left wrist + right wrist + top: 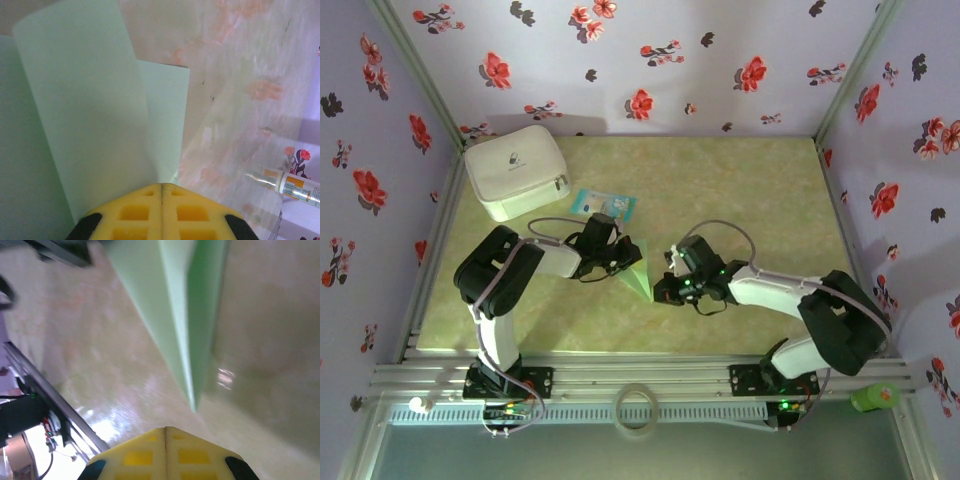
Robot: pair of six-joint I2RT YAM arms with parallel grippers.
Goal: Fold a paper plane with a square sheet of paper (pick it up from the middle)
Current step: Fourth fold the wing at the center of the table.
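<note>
Resting on the worktop (740,200), the green paper (638,276) has the left hand (623,257) at ten o'clock, right hand (661,291) at four o'clock, both pressed together.

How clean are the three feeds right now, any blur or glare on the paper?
Right wrist: smeared, the green paper soft-edged, a glare spot on the table. Left wrist: paper fairly crisp, background hazy. Top external: evenly lit, no glare.
</note>
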